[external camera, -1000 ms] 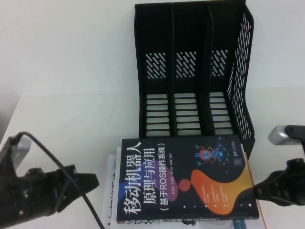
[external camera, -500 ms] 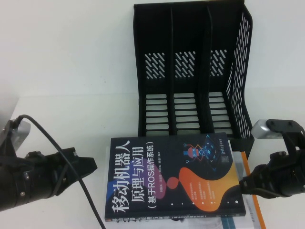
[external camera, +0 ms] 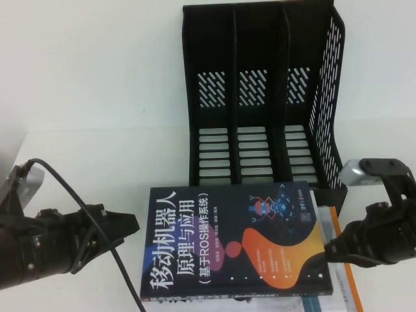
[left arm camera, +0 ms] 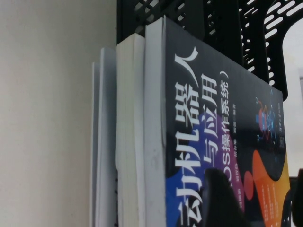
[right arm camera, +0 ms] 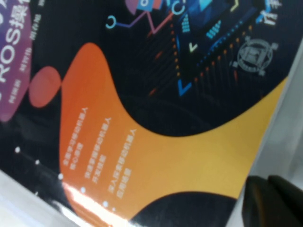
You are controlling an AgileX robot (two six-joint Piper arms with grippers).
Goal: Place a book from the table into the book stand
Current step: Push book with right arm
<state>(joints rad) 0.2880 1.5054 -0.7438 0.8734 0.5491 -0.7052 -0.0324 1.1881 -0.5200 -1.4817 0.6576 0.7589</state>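
High view showed the book (external camera: 237, 242) lying cover-up on other books on the tabletop (external camera: 97, 149), just before the 3-slot book stand (external camera: 263, 97). Left claw (external camera: 123, 226) sat beside its left edge, right claw (external camera: 335, 250) at its right edge; the left was part open, the right clenched on nothing.
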